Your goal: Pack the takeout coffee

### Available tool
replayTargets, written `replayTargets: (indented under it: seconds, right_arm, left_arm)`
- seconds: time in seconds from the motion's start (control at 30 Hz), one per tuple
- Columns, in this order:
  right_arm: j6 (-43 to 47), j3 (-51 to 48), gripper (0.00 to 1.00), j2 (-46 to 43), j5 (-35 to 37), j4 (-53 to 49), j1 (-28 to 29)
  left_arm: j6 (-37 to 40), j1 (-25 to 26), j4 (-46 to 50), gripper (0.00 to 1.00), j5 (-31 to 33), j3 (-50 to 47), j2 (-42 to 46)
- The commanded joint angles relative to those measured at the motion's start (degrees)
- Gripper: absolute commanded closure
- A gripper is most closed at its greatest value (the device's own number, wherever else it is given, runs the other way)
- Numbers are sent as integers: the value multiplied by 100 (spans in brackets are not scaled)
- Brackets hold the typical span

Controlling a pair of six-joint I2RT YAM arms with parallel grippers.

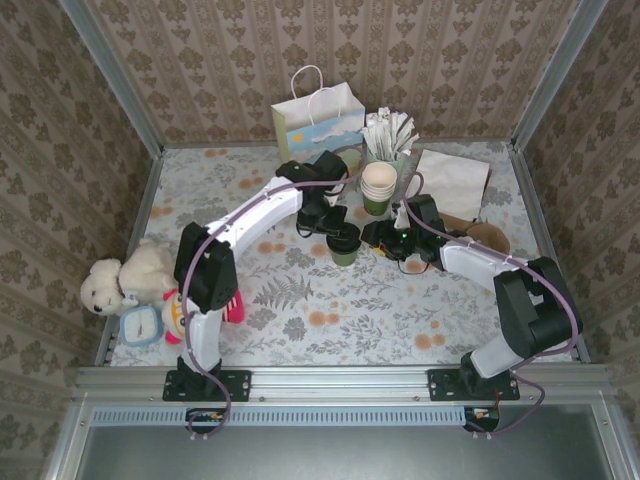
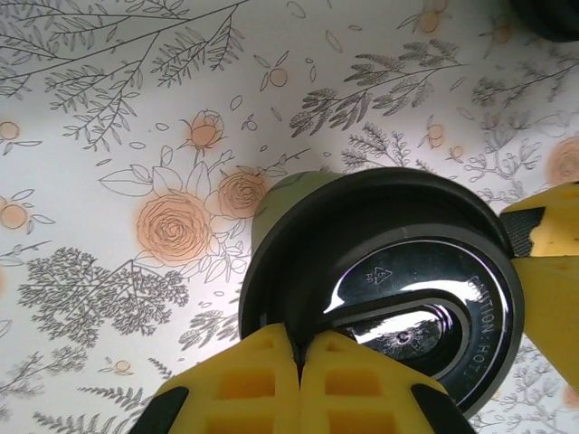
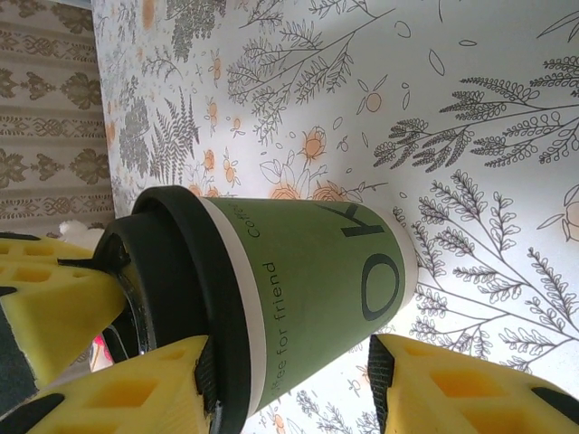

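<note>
Right wrist: takeout coffee (image 3: 308, 298) sits just in front of parted right gripper (image 3: 288, 366), clenched left gripper (image 2: 298, 351) on its lid (image 2: 398, 262).

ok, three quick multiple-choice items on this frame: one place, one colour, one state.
1. Where is the gift bag? A) far edge B) near left corner C) dead centre
2. Colour of the lid on the takeout coffee? A) white B) black C) green
3. Fingers of the left hand? A) spread wide B) shut together C) half open
1 A, it stands against the back wall; 2 B, glossy black in the left wrist view; 3 B, the yellow tips meet at the lid's rim.
</note>
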State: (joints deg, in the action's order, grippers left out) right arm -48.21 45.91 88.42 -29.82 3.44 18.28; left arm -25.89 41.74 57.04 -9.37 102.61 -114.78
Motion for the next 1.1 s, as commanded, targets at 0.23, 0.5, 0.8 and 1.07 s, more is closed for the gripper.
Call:
replayTargets:
  seconds: [0.23,0.5,0.8,1.07]
  right_arm:
    - [-109,-136,47,13,-211,-441,-176]
    - [614,543,42,-210,-1240,-885,-593]
    - [514,699,55,278,-1548,-929,-759]
    - [651,612,58,556,-1479,-1038,-763]
  left_arm:
    - [588,84,702,100,-2,49,-833]
    - [2206,99,921,100,-214,1194,-651]
    - [2847,318,1054,100,-347,1571,-859]
    - [2665,331,959,100,-360,1534,-947]
